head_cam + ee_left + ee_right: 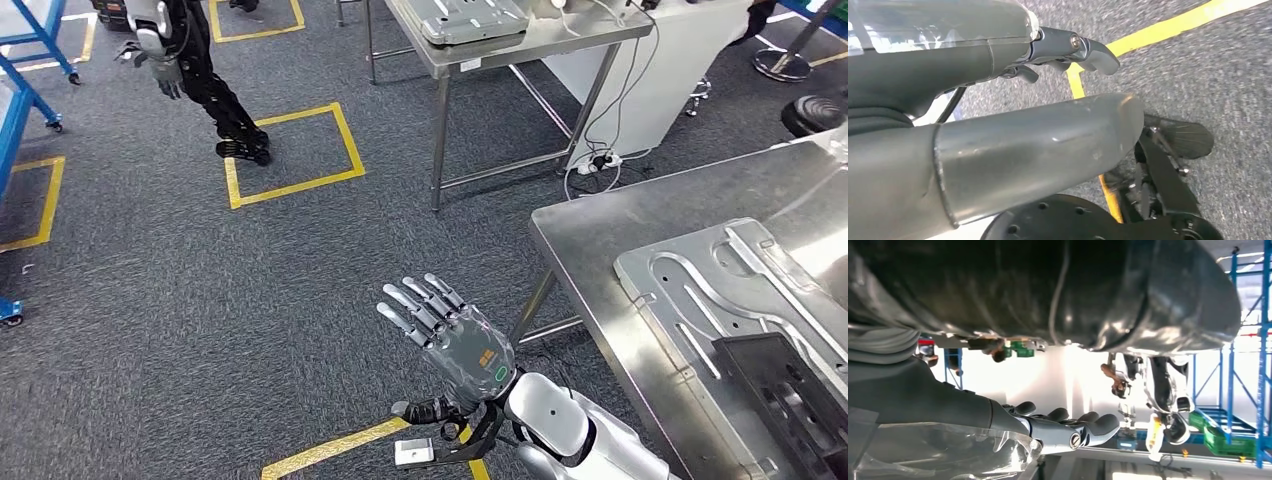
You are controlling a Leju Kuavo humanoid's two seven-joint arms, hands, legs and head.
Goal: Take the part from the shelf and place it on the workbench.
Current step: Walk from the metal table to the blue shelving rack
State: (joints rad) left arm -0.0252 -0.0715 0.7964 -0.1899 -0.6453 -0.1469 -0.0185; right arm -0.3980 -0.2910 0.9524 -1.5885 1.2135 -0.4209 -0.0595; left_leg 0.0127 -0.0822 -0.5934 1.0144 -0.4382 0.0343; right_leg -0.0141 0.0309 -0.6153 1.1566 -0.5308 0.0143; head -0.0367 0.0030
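Observation:
A large pressed sheet-metal part [720,290] lies flat on the steel workbench [590,240] at the right, with a dark block [790,400] on its near end. My right hand [445,335] hangs over the carpet just left of the workbench corner, back up, fingers straight and spread, holding nothing. The right wrist view has the same hand [1068,432] with fingers [1098,426] stretched out and empty. In the left wrist view my left hand [1048,100] hangs above the floor with nothing between thumb and fingers [1093,50].
A second steel table [520,45] with a grey part stands at the back, cables [600,150] hanging beside it. Another robot [190,70] stands at the far left by yellow floor squares [290,150]. Blue shelf frames [30,90] line the left edge.

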